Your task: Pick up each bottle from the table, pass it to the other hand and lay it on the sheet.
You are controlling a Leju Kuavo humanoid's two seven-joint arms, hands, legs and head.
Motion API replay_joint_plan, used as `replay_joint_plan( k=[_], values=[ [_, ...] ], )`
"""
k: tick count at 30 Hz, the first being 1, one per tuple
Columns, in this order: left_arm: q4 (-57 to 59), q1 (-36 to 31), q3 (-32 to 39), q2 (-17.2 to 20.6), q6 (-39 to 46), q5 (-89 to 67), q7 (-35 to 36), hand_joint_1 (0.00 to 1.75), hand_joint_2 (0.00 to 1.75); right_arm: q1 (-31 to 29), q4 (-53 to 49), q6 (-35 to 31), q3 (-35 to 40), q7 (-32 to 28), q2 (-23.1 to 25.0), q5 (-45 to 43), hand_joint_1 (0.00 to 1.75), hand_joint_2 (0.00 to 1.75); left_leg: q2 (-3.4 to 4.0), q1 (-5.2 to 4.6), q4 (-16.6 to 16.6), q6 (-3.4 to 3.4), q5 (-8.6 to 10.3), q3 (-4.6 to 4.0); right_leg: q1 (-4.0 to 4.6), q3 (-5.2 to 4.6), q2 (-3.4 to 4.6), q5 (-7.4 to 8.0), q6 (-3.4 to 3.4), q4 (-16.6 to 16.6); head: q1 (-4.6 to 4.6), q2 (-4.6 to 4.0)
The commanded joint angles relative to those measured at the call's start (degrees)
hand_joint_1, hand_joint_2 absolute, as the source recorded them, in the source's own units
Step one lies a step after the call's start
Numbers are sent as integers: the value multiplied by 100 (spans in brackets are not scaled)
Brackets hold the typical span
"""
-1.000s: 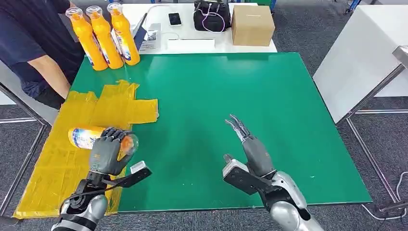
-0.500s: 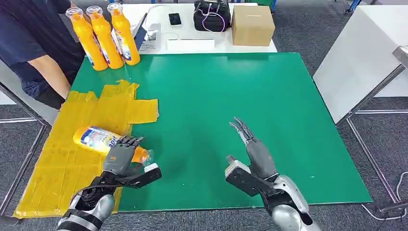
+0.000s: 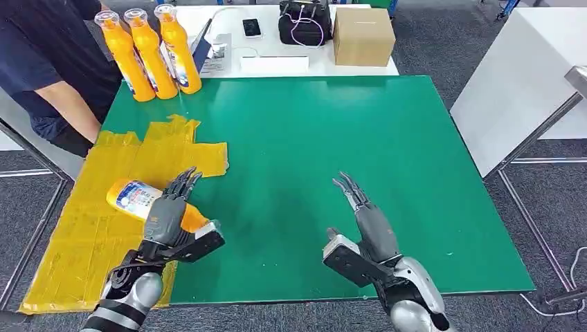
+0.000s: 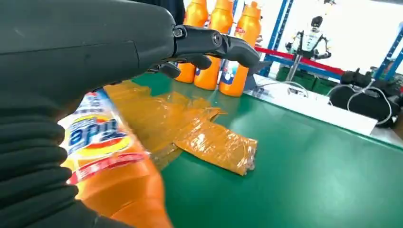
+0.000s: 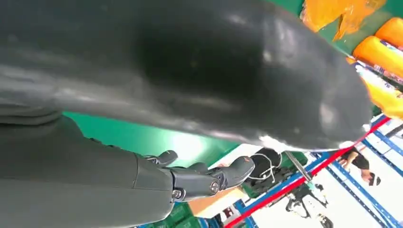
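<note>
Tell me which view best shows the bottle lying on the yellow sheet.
The head view: the lying bottle shows best, mostly on the yellow sheet and partly hidden, under the left hand's spread fingers. The left wrist view gives only a close, blurred stretch of its label. The right wrist view is too unclear.

Bright, even overhead light with soft shadows and mild sheen on the green table [image 3: 360, 138]. Both wrist views blur at close range; backgrounds overexposed.

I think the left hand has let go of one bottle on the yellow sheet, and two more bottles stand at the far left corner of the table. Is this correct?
Not quite. The head view shows three standing bottles, not two. The rest holds: the left hand is open above the lying bottle on the yellow sheet.
</note>
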Motion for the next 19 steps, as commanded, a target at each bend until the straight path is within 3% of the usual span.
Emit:
replay_joint_plan(
  k=[1, 3, 6, 8, 10, 13, 19],
  values=[
    [-8, -38, 173, -130, -6, 34, -13, 0, 0, -28, 64, -17, -59, -26, 26, -11, 0, 0, 3, -1, -3, -4, -6, 16, 0, 17, 1, -6, -2, -3, 0, 0],
    [-53, -13, 305, -243, 123, 332, -175, 0, 0, 22, 37, -123, -120, -79, 87, -26, 0, 0, 3, 0, -2, -2, -4, 11, 0, 12, 2, -4, -1, -3, 0, 0],
    [-927, 225, 705, -604, -81, 2476, -1301, 0, 0, 411, -260, -909, -405, -637, 402, -248, 0, 0, 0, 1, 3, -4, -15, 24, 1, 28, -3, -16, -1, -1, 0, 0],
    [-1804, 445, 724, -784, -899, 4389, -1619, 0, 0, 747, -569, -1902, -587, -1228, 700, -347, 0, 0, -3, 4, 9, -4, -19, 19, 4, 25, -6, -19, -2, 3, 0, 0],
    [-2418, 674, 475, -753, -1275, 5265, -1820, 0, 0, 887, -672, -2575, -545, -1520, 789, -219, 0, 0, -8, 4, 8, -3, -13, 3, 3, 9, -7, -14, -1, 4, 0, 0],
    [-2925, 1124, 12, -710, -1541, 5907, -1976, 0, 0, 1037, -732, -2663, -297, -1833, 684, -1235, 0, 0, 6, 2, 9, -5, -24, 17, 2, 20, 8, -20, -2, 4, 0, 0],
    [-2958, 1284, -323, -632, -1572, 5996, -2077, 0, 0, 1097, -684, -2731, -247, -2117, 686, -1601, 0, 0, 7, 1, 3, -3, -16, 5, 1, 8, 8, -11, -1, -1, 0, 0]
  ],
)
